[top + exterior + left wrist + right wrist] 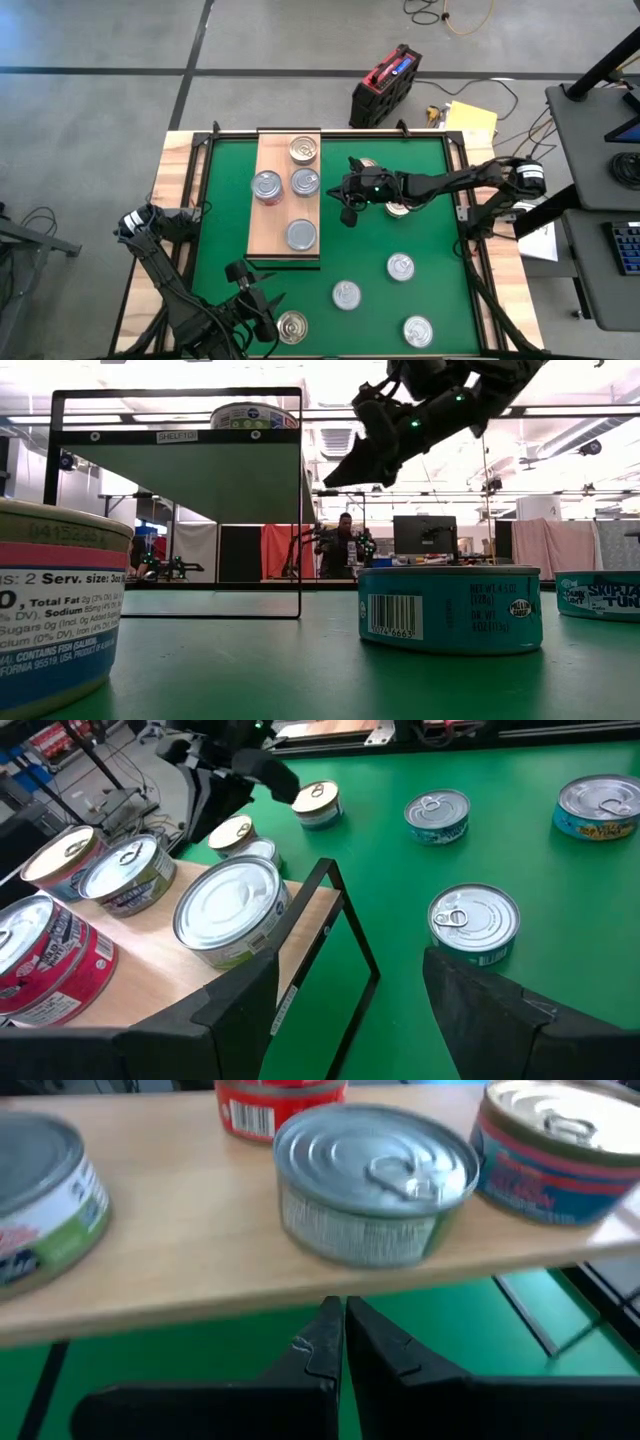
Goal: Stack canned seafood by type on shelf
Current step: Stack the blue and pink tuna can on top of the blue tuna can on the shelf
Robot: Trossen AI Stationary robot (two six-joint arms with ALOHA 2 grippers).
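Note:
The shelf (pixel 285 215) is a light wooden board on the green mat. Several tins stand on it: a gold-lidded one (pixel 303 150), a red-sided one (pixel 266 185), a silver-lidded one (pixel 305 181) and another (pixel 301 234) near its near end. More tins stand on the mat (pixel 400 266), (pixel 346 294), (pixel 418 330), (pixel 292 326), and two by the right arm (pixel 398 207), (pixel 368 165). My right gripper (pixel 345 1335) is shut and empty. It hovers above the mat just right of the shelf, facing the silver tin (pixel 375 1180). My left gripper (pixel 350 1010) is open near the shelf's near end, a tin (pixel 473 920) ahead of it.
A black metal frame (pixel 175 500) stands on the mat at the shelf's near end (pixel 345 935). The mat is bordered by a wooden table edge (pixel 175 200). Open green mat (pixel 420 160) lies right of the shelf. A person sits far behind the table (pixel 345 545).

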